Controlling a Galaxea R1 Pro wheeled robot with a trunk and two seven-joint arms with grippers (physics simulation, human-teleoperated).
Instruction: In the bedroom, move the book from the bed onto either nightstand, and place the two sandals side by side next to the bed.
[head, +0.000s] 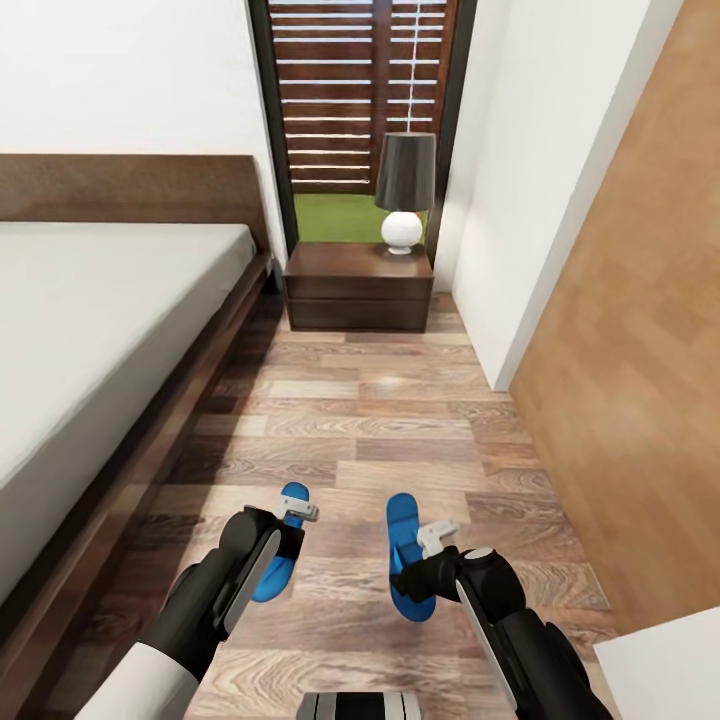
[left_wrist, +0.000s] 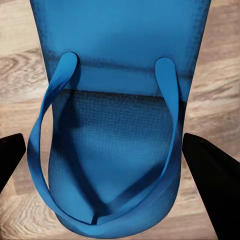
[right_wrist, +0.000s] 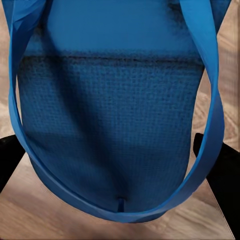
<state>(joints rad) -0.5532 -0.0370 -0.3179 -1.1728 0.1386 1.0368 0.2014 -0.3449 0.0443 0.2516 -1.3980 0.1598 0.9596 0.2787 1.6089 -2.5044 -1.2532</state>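
The bed (head: 110, 320) runs along the left, its headboard against the far wall. The nightstand (head: 358, 286) stands just right of the bed's head, a lamp (head: 404, 192) on its top. Right of the bed my grippers hold two sandals, apart: the left sandal (head: 280, 560) nearer the bed, the right sandal (head: 405, 560) further out.

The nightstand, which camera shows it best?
The head view: the nightstand stands whole at the far wall beside the bed, a lamp on top. The wrist views show blue sandals and floor instead.
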